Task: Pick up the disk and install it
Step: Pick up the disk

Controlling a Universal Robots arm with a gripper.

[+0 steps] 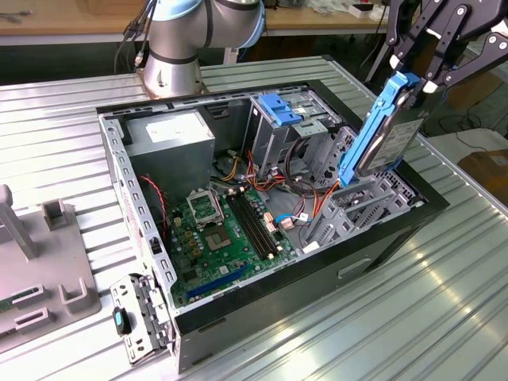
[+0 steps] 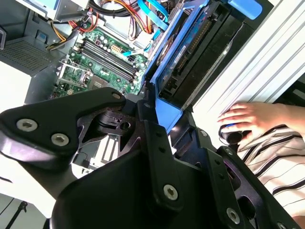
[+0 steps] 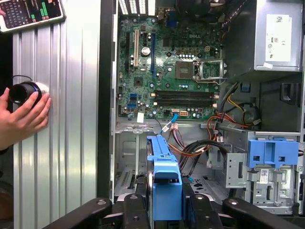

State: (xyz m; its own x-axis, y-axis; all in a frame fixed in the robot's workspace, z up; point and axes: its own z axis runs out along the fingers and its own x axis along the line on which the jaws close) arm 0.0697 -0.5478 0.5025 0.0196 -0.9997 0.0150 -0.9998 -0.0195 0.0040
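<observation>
The disk (image 1: 389,136), a grey drive in a bright blue carrier, hangs nearly upright over the front corner of the open computer case (image 1: 397,238), at the exterior view's right. My gripper (image 1: 418,84) is shut on the disk's top end. The lower end of the disk sits just above the grey drive bay (image 1: 361,208). In the first wrist view, the blue carrier of the disk (image 3: 164,179) stands between my black fingers (image 3: 136,210), with the gripper (image 3: 166,210) closed around it. The second wrist view has the disk (image 2: 190,52) edge-on ahead of the gripper (image 2: 164,117).
The case holds a green motherboard (image 1: 214,230), a power supply (image 1: 171,135), loose cables and a metal drive cage with a fixed blue latch (image 1: 279,107). A person's hand (image 3: 26,114) rests on a black object on the ribbed table (image 3: 71,119). A grey fixture (image 1: 48,262) and the arm's base (image 1: 171,63) stand nearby.
</observation>
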